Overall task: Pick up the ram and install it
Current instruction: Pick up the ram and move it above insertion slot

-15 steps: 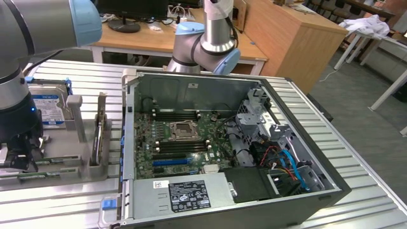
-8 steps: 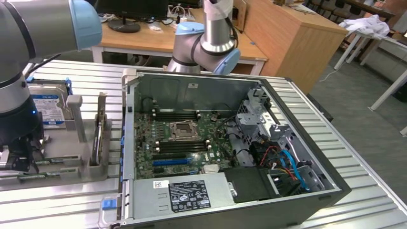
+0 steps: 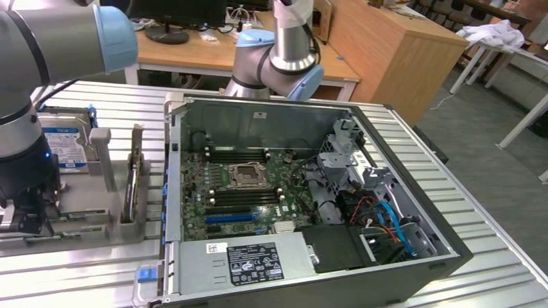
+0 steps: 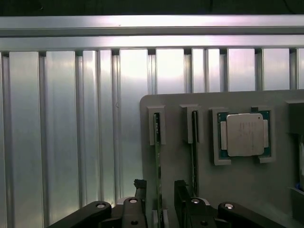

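Tool (image 4: 159, 190) stands spread with one finger on each side of the ram (image 4: 156, 147), which sits on edge in the grey holder (image 4: 174, 152) on the tabletop (image 4: 71, 142); I think a good grasp needs it centred and square.

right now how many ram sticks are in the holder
2 ram sticks on edge in the holder: one between the open gripper's fingers, the other in the next slot, nearer the processor. More may be hidden.

Robotics lab — slatted bench (image 3: 86, 282), open computer case (image 3: 248, 119)
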`<action>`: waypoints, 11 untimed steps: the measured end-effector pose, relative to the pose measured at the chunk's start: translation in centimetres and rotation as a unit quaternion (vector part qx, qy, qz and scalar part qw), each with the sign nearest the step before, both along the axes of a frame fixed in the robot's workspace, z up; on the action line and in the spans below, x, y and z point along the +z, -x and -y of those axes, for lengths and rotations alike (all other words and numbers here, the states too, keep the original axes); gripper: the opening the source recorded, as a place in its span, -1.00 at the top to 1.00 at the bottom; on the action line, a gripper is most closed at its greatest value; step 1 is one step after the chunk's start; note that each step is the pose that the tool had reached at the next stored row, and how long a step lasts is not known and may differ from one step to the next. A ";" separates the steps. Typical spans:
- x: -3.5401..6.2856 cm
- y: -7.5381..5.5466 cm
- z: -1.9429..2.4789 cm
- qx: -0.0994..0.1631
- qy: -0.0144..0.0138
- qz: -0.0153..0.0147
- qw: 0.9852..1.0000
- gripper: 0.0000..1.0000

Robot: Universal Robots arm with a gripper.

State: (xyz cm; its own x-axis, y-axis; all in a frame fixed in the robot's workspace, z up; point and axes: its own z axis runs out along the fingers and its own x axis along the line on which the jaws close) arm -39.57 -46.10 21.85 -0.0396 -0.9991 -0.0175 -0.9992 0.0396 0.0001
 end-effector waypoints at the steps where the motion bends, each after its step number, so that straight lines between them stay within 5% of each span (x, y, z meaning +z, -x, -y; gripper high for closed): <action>1: -0.08 0.0 0.00 0.000 0.000 0.000 1.000 0.26; 11: -0.99 0.0 0.00 0.000 0.000 0.000 1.000 0.26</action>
